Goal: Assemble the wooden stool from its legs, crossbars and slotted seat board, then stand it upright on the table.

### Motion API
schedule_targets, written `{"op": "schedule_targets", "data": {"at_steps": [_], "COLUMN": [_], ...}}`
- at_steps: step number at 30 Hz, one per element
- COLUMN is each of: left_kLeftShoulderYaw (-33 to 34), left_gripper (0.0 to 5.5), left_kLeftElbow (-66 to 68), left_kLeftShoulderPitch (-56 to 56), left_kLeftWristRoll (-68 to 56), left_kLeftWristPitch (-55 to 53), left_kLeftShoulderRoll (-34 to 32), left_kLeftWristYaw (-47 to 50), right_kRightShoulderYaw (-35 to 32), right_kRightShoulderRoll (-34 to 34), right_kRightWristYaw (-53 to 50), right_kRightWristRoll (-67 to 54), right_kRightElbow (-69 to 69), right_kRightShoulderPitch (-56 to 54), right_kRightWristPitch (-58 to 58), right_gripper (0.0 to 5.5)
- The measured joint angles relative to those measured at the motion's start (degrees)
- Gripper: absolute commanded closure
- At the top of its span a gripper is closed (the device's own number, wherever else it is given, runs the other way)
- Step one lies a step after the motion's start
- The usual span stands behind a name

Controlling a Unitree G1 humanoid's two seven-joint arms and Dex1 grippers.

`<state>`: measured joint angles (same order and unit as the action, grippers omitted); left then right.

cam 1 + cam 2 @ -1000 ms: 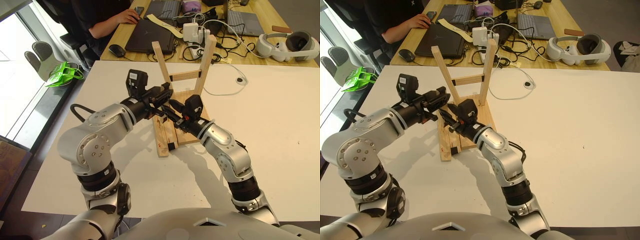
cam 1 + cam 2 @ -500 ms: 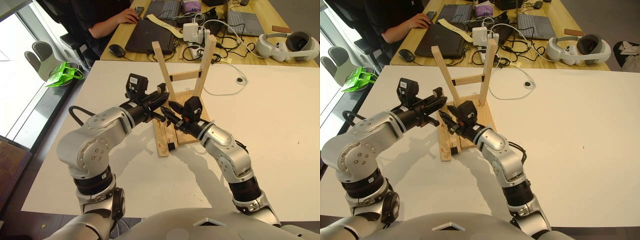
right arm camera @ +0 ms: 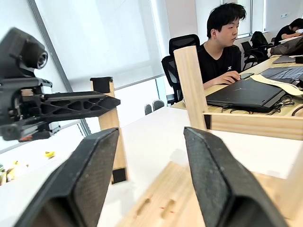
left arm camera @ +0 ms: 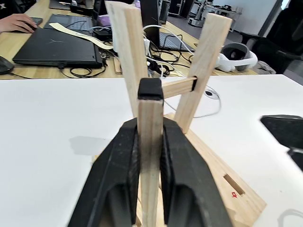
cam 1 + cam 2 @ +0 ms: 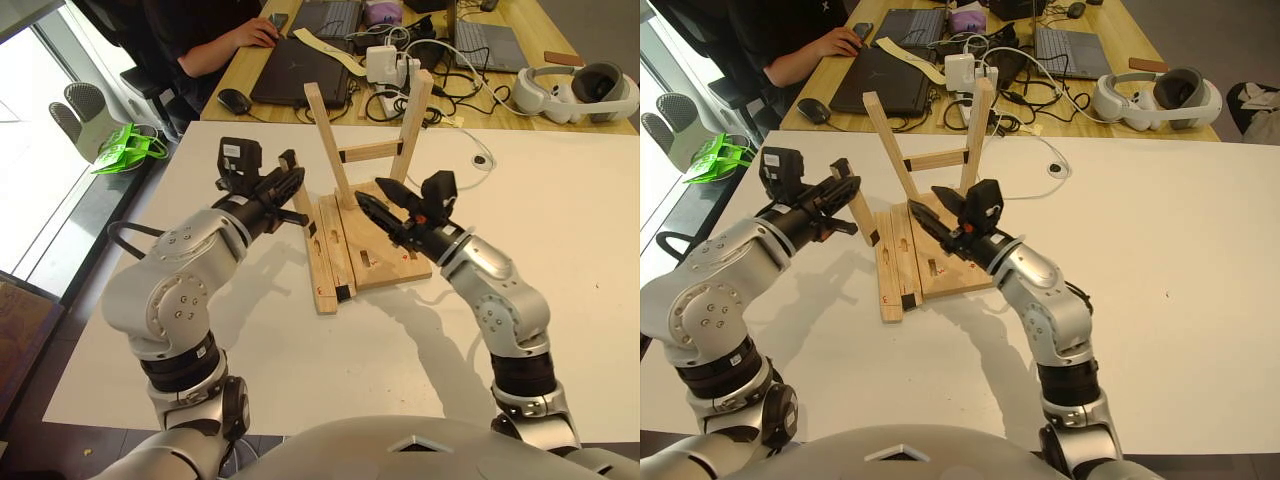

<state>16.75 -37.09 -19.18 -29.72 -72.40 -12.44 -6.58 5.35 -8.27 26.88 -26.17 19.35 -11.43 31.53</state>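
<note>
The slotted seat board lies flat on the white table, with two legs joined by a crossbar standing up from its far edge. My left gripper hovers just left of the board, shut on a loose wooden crossbar with black ends. My right gripper hangs open over the board's middle, nothing between its fingers. Another wooden bar lies along the board's left edge.
A white cable loops on the table behind the board. Beyond the far edge, a wooden desk carries laptops, chargers and a headset, and a person sits there with a hand on the desk. The table's left edge drops off beside my left arm.
The two grippers, close together over the board's left part before, have drawn apart. The left one pulled back leftward with the crossbar; the right one moved right and stands open.
</note>
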Motion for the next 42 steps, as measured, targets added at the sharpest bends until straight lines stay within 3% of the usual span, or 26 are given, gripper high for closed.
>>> {"op": "schedule_targets", "data": {"at_steps": [4,6,17,31,42], "left_kLeftShoulderYaw": [4.88,3.71,-6.83,-12.86,-20.48], "left_gripper": [5.1,5.1,5.1,5.1,5.1], "left_kLeftElbow": [-1.17,-2.1,0.17,16.38,21.44], "left_kLeftShoulderPitch": [0.03,0.79,4.13,5.02,8.74], "left_kLeftWristRoll": [1.9,2.34,9.11,1.12,3.35], "left_kLeftWristPitch": [0.14,0.84,11.0,21.93,32.18], "left_kLeftShoulderRoll": [12.26,18.91,17.45,16.79,15.77], "left_kLeftWristYaw": [10.82,15.62,23.59,21.9,21.94], "right_kRightShoulderYaw": [-5.1,-5.71,-1.62,1.33,1.34], "right_kRightShoulderRoll": [-5.79,-5.81,-0.82,1.21,1.22], "right_kRightWristYaw": [-3.92,-6.39,-12.37,-12.47,-12.2], "right_kRightWristRoll": [4.16,5.96,8.7,9.48,9.48], "right_kRightElbow": [-5.44,-7.17,-4.48,-3.77,-3.74], "right_kRightShoulderPitch": [-1.15,-1.62,2.09,2.47,2.35], "right_kRightWristPitch": [0.86,0.83,0.82,0.8,1.22], "right_gripper": [2.99,2.99,2.99,2.99,2.99]}}
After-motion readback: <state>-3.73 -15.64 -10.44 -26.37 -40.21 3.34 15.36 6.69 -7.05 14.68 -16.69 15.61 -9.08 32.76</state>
